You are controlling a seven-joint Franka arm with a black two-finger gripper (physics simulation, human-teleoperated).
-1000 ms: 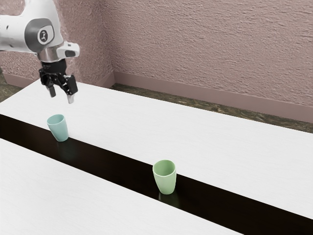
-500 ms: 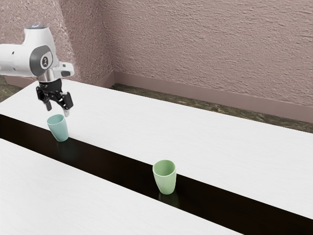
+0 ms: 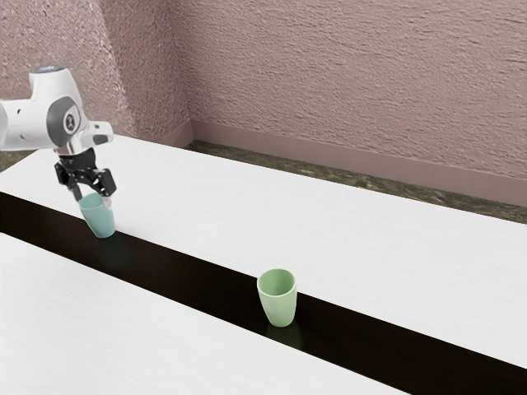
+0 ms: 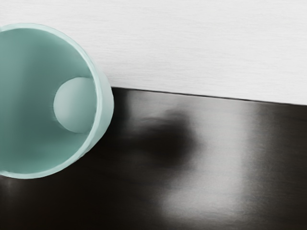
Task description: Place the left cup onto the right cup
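1. At the exterior view's left, my gripper (image 3: pixel 90 194) hangs right over the teal cup (image 3: pixel 100 220), fingertips down at rim level.
2. Fingers are spread apart. From here I can't tell whether either one touches the rim, so I'm not calling it a grasp.
3. The teal cup stands mouth up on the dark strip (image 3: pixel 189 276), at the strip's far edge where it meets the white tabletop (image 3: pixel 329 222). It leans slightly in the exterior view.
4. In the wrist view I look straight down into the teal cup (image 4: pixel 43 100): open mouth, pale round base visible inside, nothing in it. It sits off to one side of the hand's centreline, not directly under it.
5. The wrist view also shows the boundary: white tabletop (image 4: pixel 192 43) beyond the cup, glossy dark strip (image 4: pixel 201 163) under and beside it, with a soft shadow on the strip next to the cup.
6. The green cup (image 3: pixel 277 298) is upright on the same dark strip, well apart from the teal one, toward the exterior view's right. Nothing is on or in it.
7. The arm (image 3: pixel 49 119) comes in from the exterior view's left, with a pink textured wall (image 3: pixel 346 74) behind the table.
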